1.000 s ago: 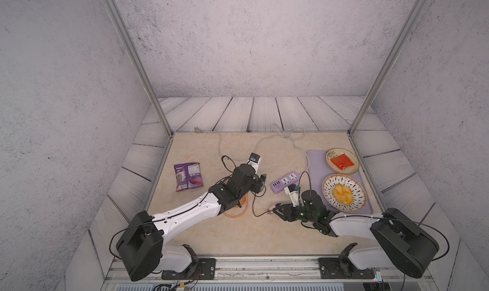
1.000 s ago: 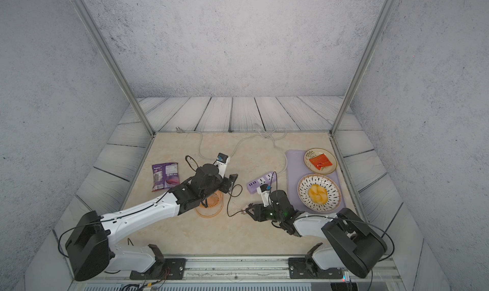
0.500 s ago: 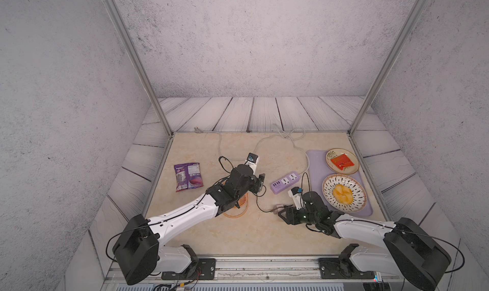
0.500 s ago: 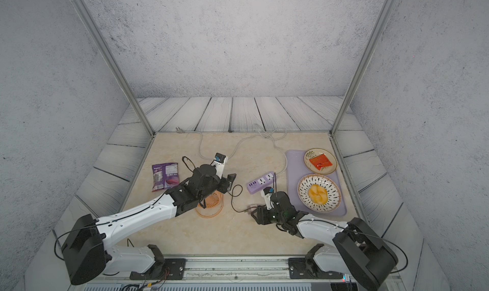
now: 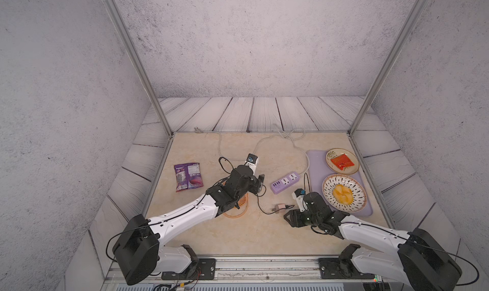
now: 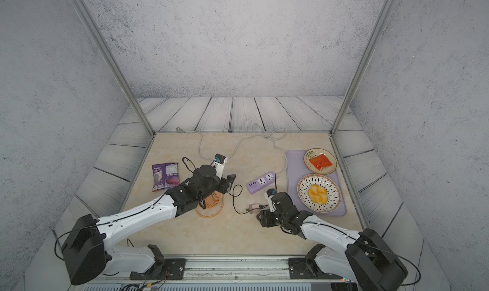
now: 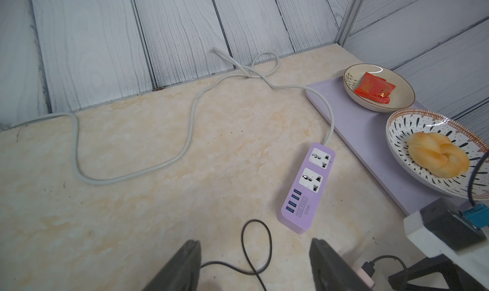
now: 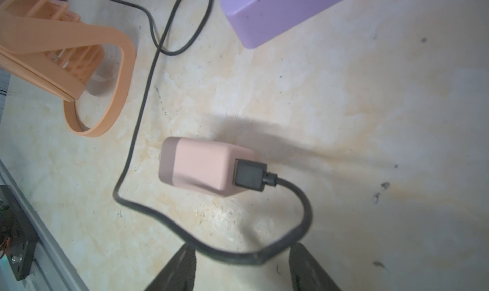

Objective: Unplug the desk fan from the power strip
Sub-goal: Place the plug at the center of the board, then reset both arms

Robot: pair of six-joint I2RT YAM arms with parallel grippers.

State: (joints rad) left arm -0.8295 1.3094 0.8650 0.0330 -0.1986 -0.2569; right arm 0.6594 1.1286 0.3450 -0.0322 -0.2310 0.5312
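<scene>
In both top views, the short lavender rectangular power strip [image 5: 285, 182] lay right of the centre of the tabletop [image 5: 238, 238], with both white sockets empty. The small beige plug [image 5: 278, 207] on the thin black cord [image 5: 260, 206] lay flat nearer the front edge, apart from the strip. The small round orange plastic desk fan [image 6: 211, 206] sat left of centre, partly under the left arm. The left gripper [image 5: 260, 182] hung above it, and the right gripper [image 6: 260, 217] sat just in front and to the right of the plug.

In the left wrist view, the left gripper [image 7: 254, 266] stood spread and gripped nothing. A loop of cord lay on the surface beyond it, and the power strip [image 7: 309, 186] showed 2 vacant sockets.

In the right wrist view, the right gripper [image 8: 242, 271] was spread and empty. The cord [image 8: 132, 144] ran across the gap between its fingers [image 8: 177, 271], and the plug [image 8: 203, 168] rested on its side.

The unplugging looked done, so the step in hand was withdrawal. The right claw would best rise straight up before pulling back. Otherwise a finger could catch the cord and drag the plug or the light fan.
</scene>
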